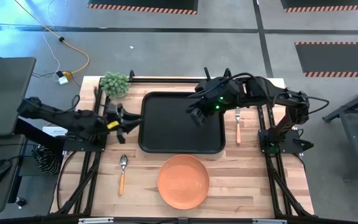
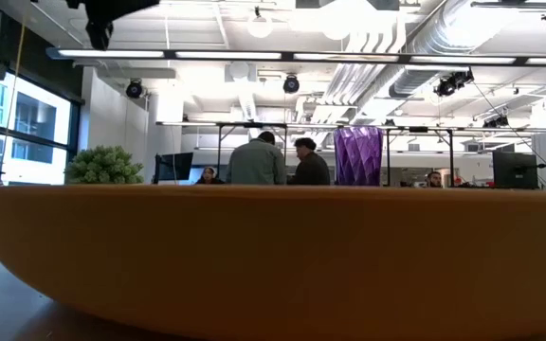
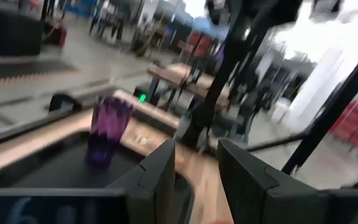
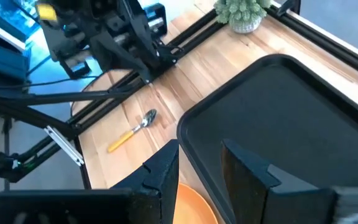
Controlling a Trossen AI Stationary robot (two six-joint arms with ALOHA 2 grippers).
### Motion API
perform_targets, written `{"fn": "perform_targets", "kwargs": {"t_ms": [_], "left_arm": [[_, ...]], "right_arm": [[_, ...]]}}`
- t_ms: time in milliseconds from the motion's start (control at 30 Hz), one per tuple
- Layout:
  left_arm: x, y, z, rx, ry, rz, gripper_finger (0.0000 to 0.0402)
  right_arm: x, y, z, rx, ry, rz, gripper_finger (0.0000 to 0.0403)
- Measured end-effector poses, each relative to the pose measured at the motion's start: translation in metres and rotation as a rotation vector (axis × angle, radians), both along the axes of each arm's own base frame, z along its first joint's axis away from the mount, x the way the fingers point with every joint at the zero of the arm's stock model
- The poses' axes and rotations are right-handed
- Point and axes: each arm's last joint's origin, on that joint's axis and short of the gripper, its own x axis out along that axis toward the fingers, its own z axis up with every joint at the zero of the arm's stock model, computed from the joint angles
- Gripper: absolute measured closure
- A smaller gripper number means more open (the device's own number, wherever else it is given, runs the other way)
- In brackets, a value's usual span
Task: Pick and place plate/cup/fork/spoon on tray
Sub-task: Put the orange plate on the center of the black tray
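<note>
The black tray (image 1: pixel 166 140) lies mid-table. The purple cup (image 3: pixel 107 130) stands upright on the tray's floor; it also shows in the low view (image 2: pixel 358 154), but my right arm hides it in the high view. The orange plate (image 1: pixel 183 181) lies on the table near the tray's near edge. The spoon (image 1: pixel 122 171) lies left of the plate and also shows in the right wrist view (image 4: pixel 134 129). The fork (image 1: pixel 238 124) lies right of the tray. My left gripper (image 1: pixel 131 122) is open and empty at the tray's left edge. My right gripper (image 1: pixel 196 117) is open and empty above the tray's right half.
A small green potted plant (image 1: pixel 115 84) stands at the table's far left corner. The arms' black frames run along both sides of the table. People (image 2: pixel 259 161) stand in the room beyond the table. Bare wood shows between the spoon and the plate.
</note>
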Motion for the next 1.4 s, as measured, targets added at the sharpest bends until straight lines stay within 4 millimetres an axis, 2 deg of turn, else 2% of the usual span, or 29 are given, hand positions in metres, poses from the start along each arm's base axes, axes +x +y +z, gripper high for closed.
{"fn": "perform_targets", "kwargs": {"t_ms": [233, 367, 733, 1067, 1400], "left_arm": [[0.024, -0.007, 0.003, -0.134, 0.121, 0.016, 0.0247], [0.033, -0.011, -0.002, -0.236, 0.161, 0.007, 0.0233], [0.066, -0.025, -0.042, -0.402, 0.363, -0.059, 0.0232], [0.085, -0.034, -0.075, -0.514, 0.532, -0.104, 0.0232], [0.106, -0.043, -0.102, -0.587, 0.589, -0.153, 0.0232]], "right_arm": [[-0.004, 0.0, 0.002, -0.032, 0.003, 0.027, 0.0292], [-0.006, 0.0, 0.002, -0.045, 0.019, 0.048, 0.0292], [-0.007, 0.0, 0.0, -0.049, 0.039, 0.052, 0.0292], [-0.007, 0.0, 0.0, -0.048, 0.039, 0.052, 0.0292], [-0.007, 0.0, 0.0, -0.048, 0.039, 0.052, 0.0292]]}}
